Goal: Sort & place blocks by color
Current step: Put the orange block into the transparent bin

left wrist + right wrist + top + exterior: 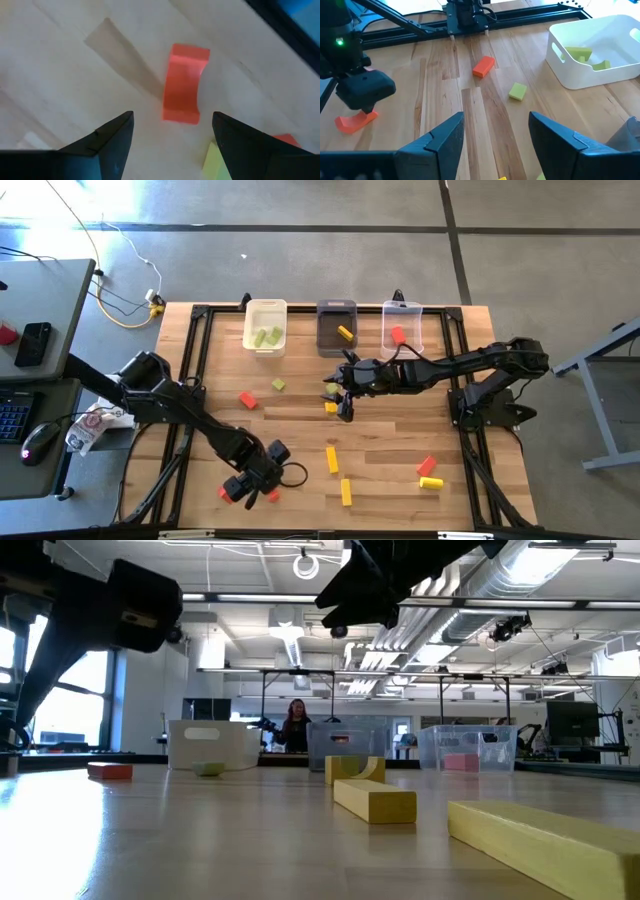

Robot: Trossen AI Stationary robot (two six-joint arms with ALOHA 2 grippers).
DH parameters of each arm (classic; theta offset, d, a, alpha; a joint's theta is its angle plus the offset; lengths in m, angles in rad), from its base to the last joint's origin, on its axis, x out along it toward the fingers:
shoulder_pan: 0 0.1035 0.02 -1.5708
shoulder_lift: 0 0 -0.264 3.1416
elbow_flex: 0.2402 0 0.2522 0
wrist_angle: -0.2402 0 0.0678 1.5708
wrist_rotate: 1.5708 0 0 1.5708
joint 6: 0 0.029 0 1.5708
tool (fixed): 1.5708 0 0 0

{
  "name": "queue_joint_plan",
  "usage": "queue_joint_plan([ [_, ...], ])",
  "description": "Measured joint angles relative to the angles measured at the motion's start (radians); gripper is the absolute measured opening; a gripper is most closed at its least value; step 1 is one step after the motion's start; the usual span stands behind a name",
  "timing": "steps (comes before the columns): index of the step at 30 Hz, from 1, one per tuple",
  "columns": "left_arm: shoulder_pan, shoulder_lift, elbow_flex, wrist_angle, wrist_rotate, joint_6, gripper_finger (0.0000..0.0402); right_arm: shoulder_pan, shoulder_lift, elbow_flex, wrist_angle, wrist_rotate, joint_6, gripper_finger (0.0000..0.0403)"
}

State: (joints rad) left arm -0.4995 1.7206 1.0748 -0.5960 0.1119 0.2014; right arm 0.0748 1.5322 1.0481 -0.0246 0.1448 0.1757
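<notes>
Fingers of the left hand stand spread above a red arched block near the surface's front left, not touching it. The right hand, also spread and holding nothing, hangs mid-surface beside a yellow block. Other blocks lie scattered, and some sit in the white bin, grey bin and clear bin along the far edge.

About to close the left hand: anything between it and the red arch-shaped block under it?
Nothing visible: the open left hand hovers over the red arch-shaped block, bare wooden table between its fingers.
</notes>
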Motion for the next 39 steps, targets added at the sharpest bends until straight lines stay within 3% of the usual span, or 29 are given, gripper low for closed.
queue_joint_plan([
  [30, 0.000, 0.121, 0.000, 0.051, 0.033, -0.015, 0.0256, 0.039, 0.000, 0.000, -0.002, 0.001, 0.007, 0.0209],
  [39, 0.001, 0.134, 0.001, 0.053, 0.030, -0.015, 0.0202, 0.045, 0.000, 0.000, -0.002, 0.003, 0.007, 0.0209],
])
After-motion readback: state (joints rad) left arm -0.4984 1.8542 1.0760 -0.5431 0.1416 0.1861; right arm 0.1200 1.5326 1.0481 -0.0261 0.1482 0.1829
